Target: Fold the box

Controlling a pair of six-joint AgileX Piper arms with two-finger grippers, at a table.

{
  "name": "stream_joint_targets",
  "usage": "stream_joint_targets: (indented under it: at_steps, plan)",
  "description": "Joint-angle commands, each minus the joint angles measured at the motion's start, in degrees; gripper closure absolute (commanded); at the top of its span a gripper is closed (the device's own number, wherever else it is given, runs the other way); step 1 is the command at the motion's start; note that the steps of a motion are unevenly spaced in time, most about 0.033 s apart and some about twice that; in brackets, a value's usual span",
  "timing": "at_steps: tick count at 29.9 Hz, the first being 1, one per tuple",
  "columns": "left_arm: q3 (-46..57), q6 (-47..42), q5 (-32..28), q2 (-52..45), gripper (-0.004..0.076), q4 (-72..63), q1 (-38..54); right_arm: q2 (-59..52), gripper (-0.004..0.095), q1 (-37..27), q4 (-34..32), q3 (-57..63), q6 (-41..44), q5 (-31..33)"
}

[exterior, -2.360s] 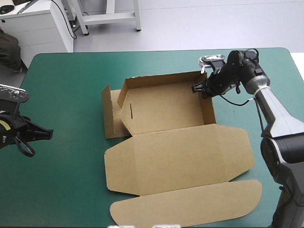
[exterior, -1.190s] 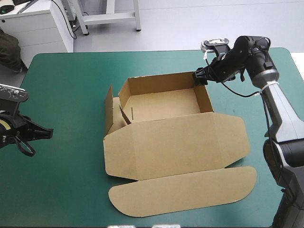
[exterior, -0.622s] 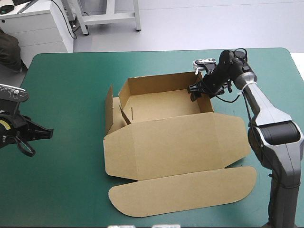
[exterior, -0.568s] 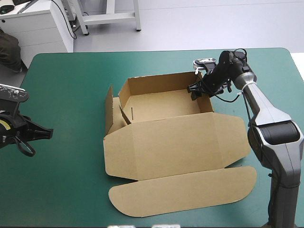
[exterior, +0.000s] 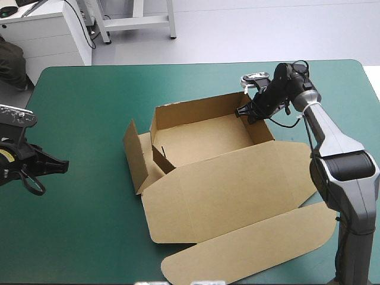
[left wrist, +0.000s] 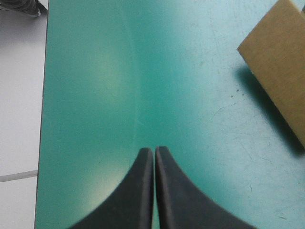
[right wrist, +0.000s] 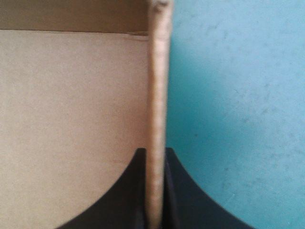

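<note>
Box (exterior: pixel 237 184): probably light, stiff brown board; hold by wall edges. Right gripper (exterior: pixel 244 113) pinches its wall, upper right; left gripper (left wrist: pixel 154 151) pressed together.

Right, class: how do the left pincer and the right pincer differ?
The left pincer is shut on nothing; the right pincer is shut on a raised wall of the box. The left pincer is over bare teal-green cover, apart from the box; the right pincer is at its far right corner. Both are black and shut.

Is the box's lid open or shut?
Open. The lid lies spread out on the table, and the box shows its empty inside.
</note>
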Motion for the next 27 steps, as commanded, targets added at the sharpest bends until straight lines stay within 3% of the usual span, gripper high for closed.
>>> stream_joint_targets:
  at_steps: [1,14,24,27]
  plan:
    - [-1.40,-0.21,-3.42,-0.64,0.0729,0.26,0.04,-5.54,0.0928,-1.58,1.76,-2.15,-0.23,2.64]
    - [-1.40,-0.60,-2.75,-0.64,0.0731,2.63,0.04,-20.77,0.0928,-13.56,12.31,-1.49,-5.14,3.03]
    - [-1.40,-2.86,-3.64,-0.64,0.0731,3.13,0.04,-36.03,0.0929,-21.24,14.84,9.71,-11.18,3.13]
    - [-1.25,-3.35,-4.58,-0.36,0.0731,3.32,0.04,-39.58,0.0929,-23.51,18.83,14.09,-13.19,3.13]
